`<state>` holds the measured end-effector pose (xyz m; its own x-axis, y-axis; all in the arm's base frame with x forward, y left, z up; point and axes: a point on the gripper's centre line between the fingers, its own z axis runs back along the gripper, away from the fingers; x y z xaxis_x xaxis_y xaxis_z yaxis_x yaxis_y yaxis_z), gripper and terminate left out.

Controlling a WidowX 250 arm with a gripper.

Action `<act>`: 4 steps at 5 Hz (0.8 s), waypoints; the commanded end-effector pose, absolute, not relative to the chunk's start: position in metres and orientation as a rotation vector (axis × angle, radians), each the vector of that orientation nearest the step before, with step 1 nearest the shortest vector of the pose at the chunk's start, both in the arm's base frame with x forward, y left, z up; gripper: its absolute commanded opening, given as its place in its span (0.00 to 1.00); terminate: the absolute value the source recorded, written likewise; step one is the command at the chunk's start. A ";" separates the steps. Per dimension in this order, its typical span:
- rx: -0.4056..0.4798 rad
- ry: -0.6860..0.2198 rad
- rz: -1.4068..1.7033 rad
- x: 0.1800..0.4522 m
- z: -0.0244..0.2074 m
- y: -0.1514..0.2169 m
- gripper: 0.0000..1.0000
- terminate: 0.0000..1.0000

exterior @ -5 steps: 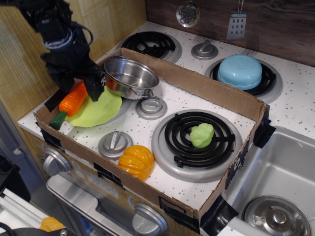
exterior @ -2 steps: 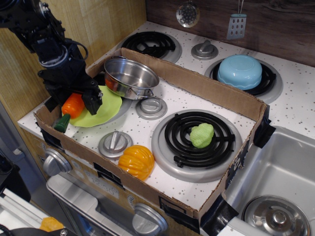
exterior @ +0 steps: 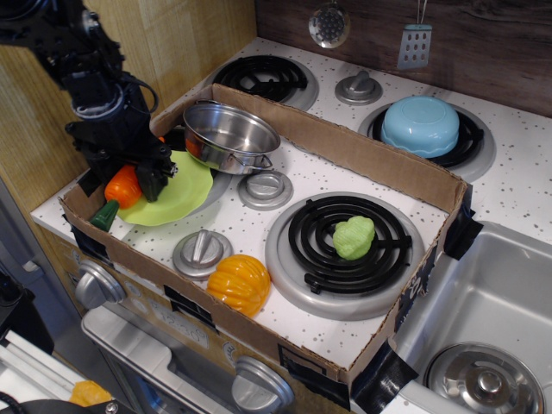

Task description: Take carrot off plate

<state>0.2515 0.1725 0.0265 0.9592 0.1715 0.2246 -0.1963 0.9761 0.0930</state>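
Gripper: black gripper (exterior: 123, 177) at the left of the frame, fingers clamped on the carrot.
Carrot: orange carrot (exterior: 121, 188) tilted, green stem end low at the left, over the plate's left edge; whether it touches the plate cannot be told.
Plate: lime-green plate (exterior: 177, 191) on the stovetop, left of center, inside the cardboard box (exterior: 371, 155).
Pot: steel pot (exterior: 231, 136) just behind the plate.
Pumpkin: orange pumpkin (exterior: 239, 283) at the lower center, well apart from the plate.
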 end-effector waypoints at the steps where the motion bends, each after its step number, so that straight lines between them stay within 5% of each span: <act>1: 0.174 -0.215 0.139 0.265 0.047 0.182 0.00 0.00; 4: 0.457 -0.125 0.189 0.269 0.146 0.164 0.00 0.00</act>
<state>0.2683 0.1609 0.1322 0.9799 0.1574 0.1223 -0.1941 0.8937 0.4046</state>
